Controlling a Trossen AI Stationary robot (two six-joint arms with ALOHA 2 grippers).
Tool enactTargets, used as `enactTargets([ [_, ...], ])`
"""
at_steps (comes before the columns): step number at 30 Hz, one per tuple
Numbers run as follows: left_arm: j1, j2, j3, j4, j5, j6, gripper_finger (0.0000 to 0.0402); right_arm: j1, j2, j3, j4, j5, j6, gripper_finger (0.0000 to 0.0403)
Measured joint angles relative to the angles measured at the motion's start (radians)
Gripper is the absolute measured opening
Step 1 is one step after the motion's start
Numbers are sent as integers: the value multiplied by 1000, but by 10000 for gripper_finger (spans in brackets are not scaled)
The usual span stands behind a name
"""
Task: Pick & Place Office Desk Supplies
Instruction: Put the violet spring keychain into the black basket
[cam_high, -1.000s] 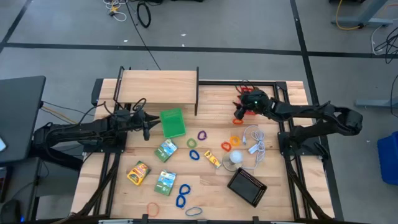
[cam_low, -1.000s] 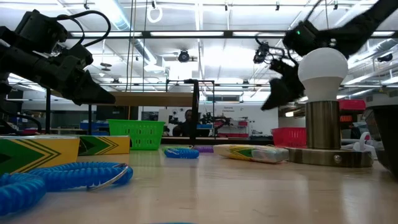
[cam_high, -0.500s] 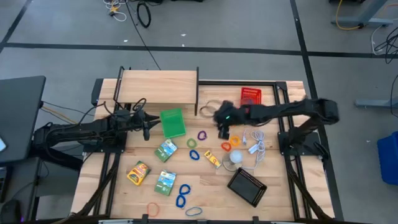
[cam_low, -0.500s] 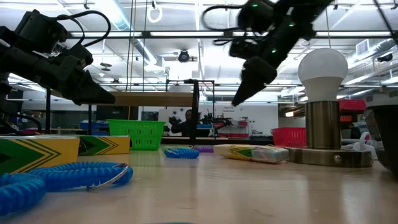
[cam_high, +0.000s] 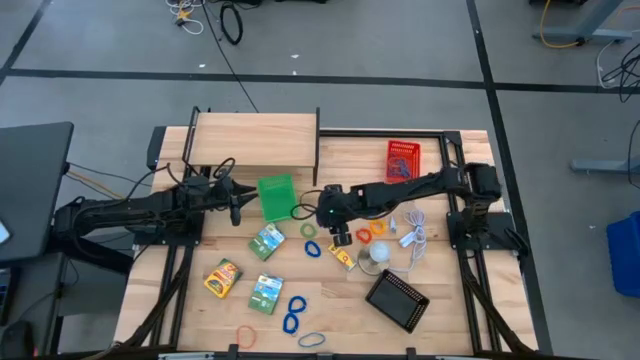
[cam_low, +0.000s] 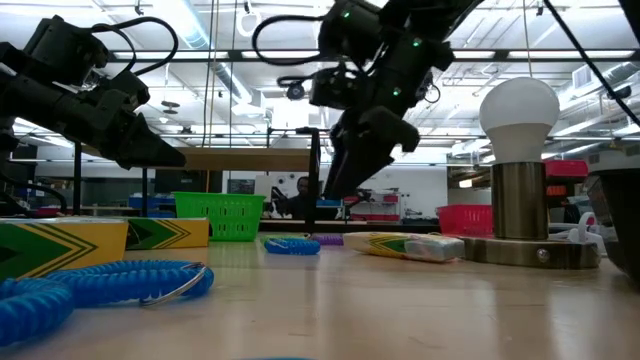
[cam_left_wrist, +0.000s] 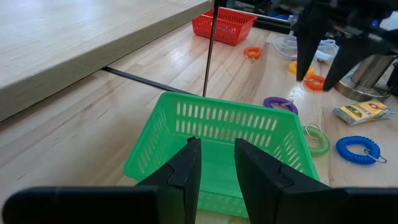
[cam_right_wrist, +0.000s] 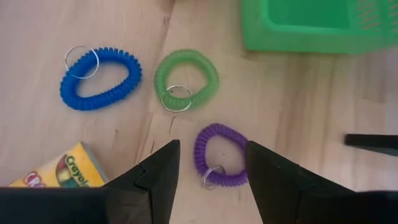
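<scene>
A pale wooden surface (cam_high: 440, 310) is sitting on a grey floor crossed by dark lines, with a raised wooden shelf (cam_high: 253, 138) at its 11 o'clock. The low view is showing a bright workshop hall with strip lights behind it.

In the low view, a white ball-shaped lamp (cam_low: 519, 105) is standing in front of the red basket (cam_high: 401, 160), and a black basket (cam_high: 397, 299) is getting cut off at the edge.

The right claw (cam_right_wrist: 207, 163) is hanging over the middle of the surface with its fingers about half open, holding nothing; a purple loop (cam_right_wrist: 219, 155) is lying on the wood between its fingertips. A green loop (cam_right_wrist: 186, 79) is lying just beside it at 11 o'clock, and a blue loop (cam_right_wrist: 99, 77) farther toward 10 o'clock, each carrying a metal ring. A yellow crayon packet (cam_right_wrist: 60, 170) is showing only partly. Green printed packets (cam_high: 266, 241) are resting toward 7 o'clock.

The left claw (cam_left_wrist: 216, 163) is hovering at 9 o'clock, fingers narrowly parted and empty, facing the green basket (cam_left_wrist: 217, 137).
</scene>
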Motion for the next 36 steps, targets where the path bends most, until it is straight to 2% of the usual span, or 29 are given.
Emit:
enactTargets([
  [15, 0, 0, 0, 0, 0, 0, 104, -16, 110, 46, -61, -17, -49, 188],
  [24, 0, 0, 0, 16, -2, 0, 104, -14, 152, 50, -28, -32, -104, 181],
  [28, 0, 0, 0, 15, -1, 0, 104, -6, 153, 49, -24, -40, -112, 144],
  [34, 0, 0, 0, 15, -1, 0, 104, 19, 154, 48, -25, -32, -105, 23],
  [36, 0, 0, 0, 15, -1, 0, 104, 31, 155, 48, -24, -22, -102, 15],
])
